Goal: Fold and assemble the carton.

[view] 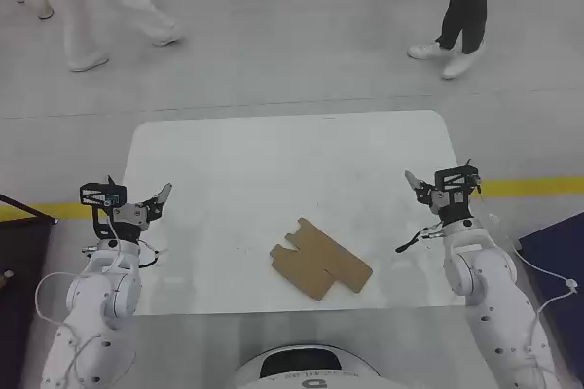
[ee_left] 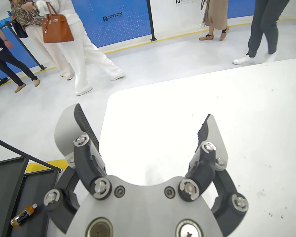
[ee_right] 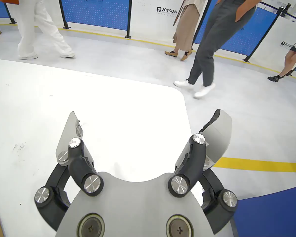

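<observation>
Carton (view: 320, 259) lies flat by the table's (view: 234, 165) near edge. Left gripper (view: 139, 192) and right gripper (view: 440, 179) hover at opposite sides, well apart from it, fingers spread wide.

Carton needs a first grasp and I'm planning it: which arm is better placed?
Right, probably: the right pincer, open, sits nearer the flat carton than the left pincer, also open and empty.

carton (view: 320, 260): well apart from left gripper (view: 139, 187), flap creases too small to tell.
bottle (ee_left: 23, 215): well apart from left gripper, label too small to tell.
rack (ee_left: 5, 173): under bottle, cut off by edge.
</observation>
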